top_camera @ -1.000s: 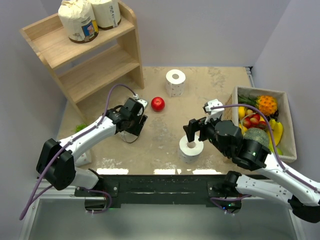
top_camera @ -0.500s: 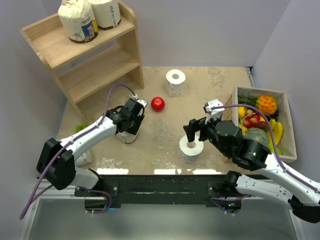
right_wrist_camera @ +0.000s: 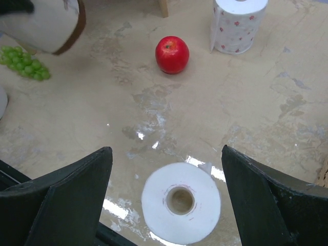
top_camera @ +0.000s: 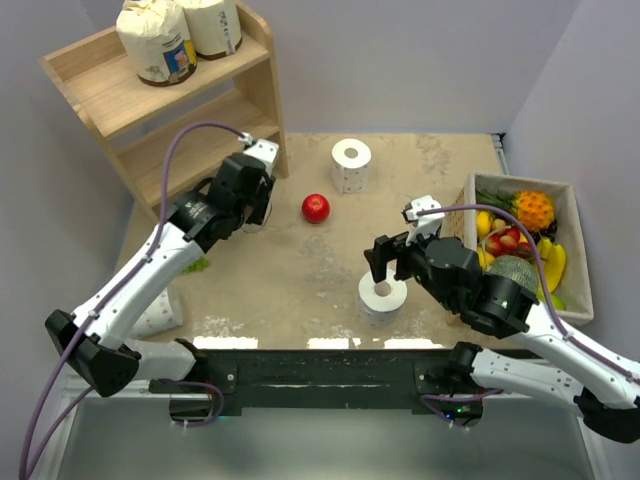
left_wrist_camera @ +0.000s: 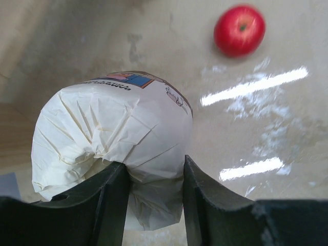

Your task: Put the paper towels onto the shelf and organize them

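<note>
The wooden shelf (top_camera: 190, 140) stands at the back left with two wrapped paper towels (top_camera: 160, 42) on its top tier. My left gripper (top_camera: 243, 203) is shut on a third cream-wrapped roll (left_wrist_camera: 113, 130), held off the table just right of the shelf's lower tiers; this roll also shows in the right wrist view (right_wrist_camera: 48, 23). My right gripper (right_wrist_camera: 166, 151) is open, its jaws spread wide above an upright bare white roll (right_wrist_camera: 180, 209) near the front (top_camera: 383, 297). Another bare roll (top_camera: 351, 165) stands at the back middle. A third white roll (top_camera: 158, 315) lies front left, partly under my left arm.
A red apple (top_camera: 316, 208) lies between the shelf and the back roll. Green grapes (top_camera: 197, 265) lie under my left arm. A box of fruit (top_camera: 580, 250) stands at the right edge. Grey walls close in the table on three sides.
My left arm has lifted the wrapped roll off the table and carried it back and left toward the shelf. My right gripper stays over the front white roll.
</note>
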Controlling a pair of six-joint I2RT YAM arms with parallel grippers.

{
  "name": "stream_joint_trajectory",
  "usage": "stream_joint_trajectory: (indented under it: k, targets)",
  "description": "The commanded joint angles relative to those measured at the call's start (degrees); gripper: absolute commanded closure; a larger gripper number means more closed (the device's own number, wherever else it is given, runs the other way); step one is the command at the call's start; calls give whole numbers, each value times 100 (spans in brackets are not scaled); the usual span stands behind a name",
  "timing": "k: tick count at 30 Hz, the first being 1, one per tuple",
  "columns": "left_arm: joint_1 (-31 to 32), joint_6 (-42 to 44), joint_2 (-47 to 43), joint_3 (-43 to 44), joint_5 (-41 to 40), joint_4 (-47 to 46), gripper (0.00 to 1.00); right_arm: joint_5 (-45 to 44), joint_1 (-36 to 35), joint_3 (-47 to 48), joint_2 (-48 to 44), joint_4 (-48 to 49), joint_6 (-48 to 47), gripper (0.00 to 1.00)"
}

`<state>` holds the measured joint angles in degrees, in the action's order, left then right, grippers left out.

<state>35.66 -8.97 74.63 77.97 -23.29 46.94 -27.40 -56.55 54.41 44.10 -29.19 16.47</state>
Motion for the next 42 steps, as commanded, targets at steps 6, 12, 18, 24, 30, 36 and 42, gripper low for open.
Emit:
stream_joint_trajectory:
  k: [6,12,18,24,30,36,42]
  targets:
    - [11,861,25,2649,-1097,448,57,129,-5,421,160,133,75,9]
    - [11,1722,657,4110,-2091,395,59,165,4,553,240,36,85,9]
    - [11,2302,816,4761,-2487,-298,63,130,-5,632,248,-34,32,9]
    - [11,2900,895,4920,-2926,-896,62,-11,4,597,152,-78,-12,9]
    - [-59,3313,956,4762,-3015,-1591,62,77,4,676,196,-139,-30,9]
    - [-551,3148,1045,4666,-2928,-1451,62,-64,-5,667,64,-183,-82,9]
    - [-938,2963,834,4305,-2690,-1459,63,-82,4,641,99,-184,-109,9]
